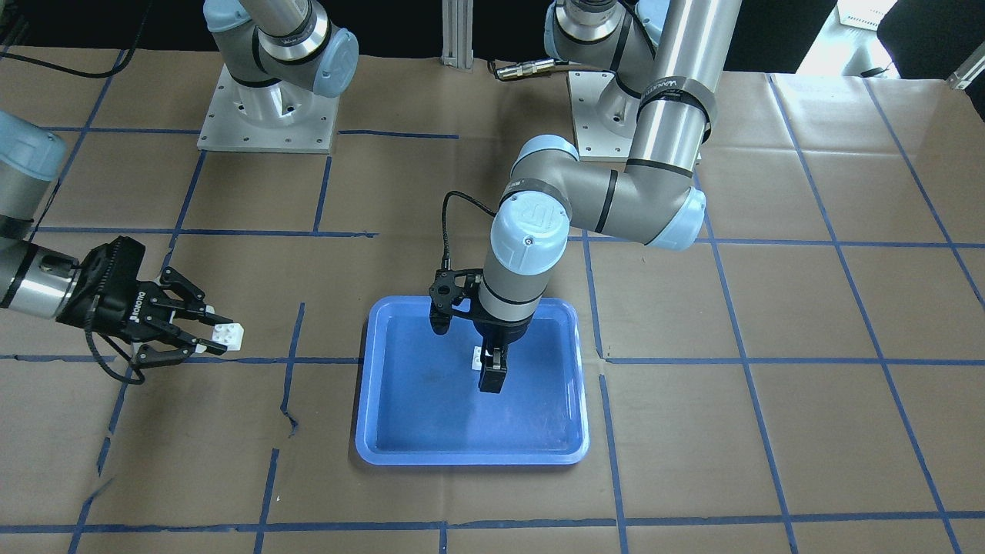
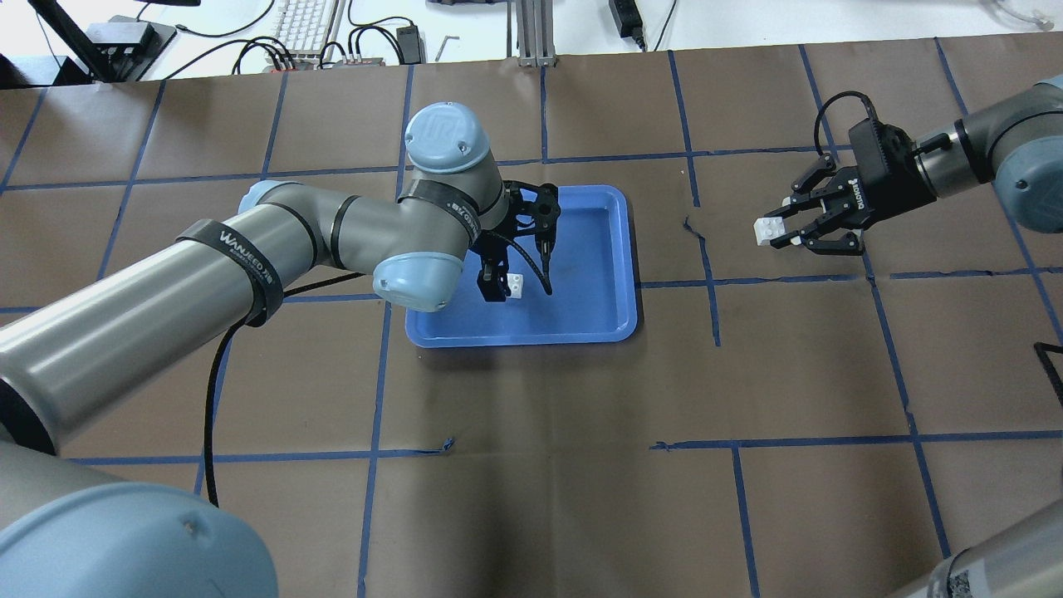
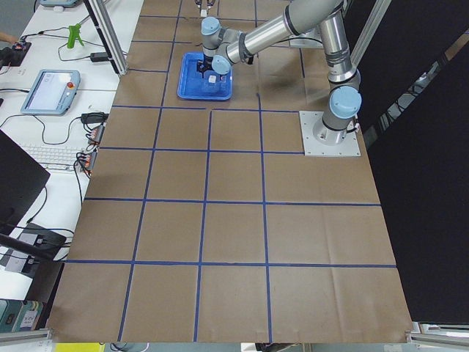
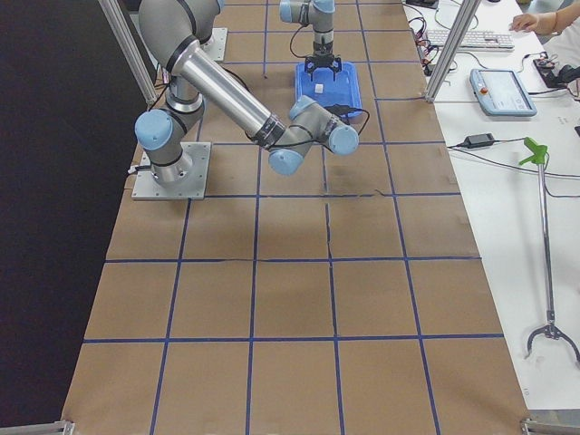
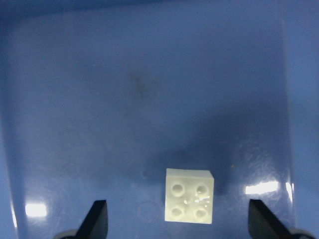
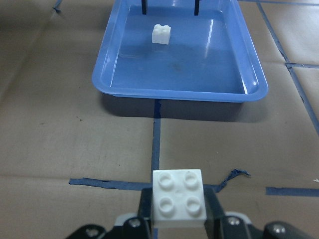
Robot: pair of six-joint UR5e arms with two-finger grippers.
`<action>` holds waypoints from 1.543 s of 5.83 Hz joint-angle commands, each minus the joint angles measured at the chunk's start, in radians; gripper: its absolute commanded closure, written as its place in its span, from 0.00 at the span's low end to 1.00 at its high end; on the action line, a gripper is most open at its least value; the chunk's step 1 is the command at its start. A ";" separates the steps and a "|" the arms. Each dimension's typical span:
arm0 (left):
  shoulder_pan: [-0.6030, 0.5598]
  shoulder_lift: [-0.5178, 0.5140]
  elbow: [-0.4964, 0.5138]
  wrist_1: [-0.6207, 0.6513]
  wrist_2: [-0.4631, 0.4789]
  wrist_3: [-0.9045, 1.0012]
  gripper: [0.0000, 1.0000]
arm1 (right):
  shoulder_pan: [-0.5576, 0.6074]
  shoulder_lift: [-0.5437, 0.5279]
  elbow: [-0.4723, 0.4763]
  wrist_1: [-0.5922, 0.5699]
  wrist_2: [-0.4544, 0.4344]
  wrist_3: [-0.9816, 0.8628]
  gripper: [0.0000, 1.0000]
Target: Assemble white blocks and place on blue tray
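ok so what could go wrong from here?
1. The left claw hangs open over the tray block, so that block is loose; pushed on, it may slide on the blue tray.
2. The right claw has only a shallow grip on its white block, off the tray; it could twist or slip when pressed.
3. The left claw is over the target, so the two claws may collide.

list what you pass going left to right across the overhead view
left arm → loose white block → right rim of the blue tray → held white block → right gripper
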 commanded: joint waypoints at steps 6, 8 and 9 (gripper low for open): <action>0.163 0.374 0.152 -0.674 -0.008 -0.180 0.01 | 0.446 0.082 0.156 -0.869 0.065 0.877 0.70; 0.207 0.461 0.140 -0.697 0.013 -0.350 0.01 | 0.483 0.203 0.161 -1.031 0.064 0.949 0.69; 0.220 0.474 0.135 -0.695 0.013 -0.539 0.01 | 0.506 0.210 0.166 -1.044 0.056 0.969 0.69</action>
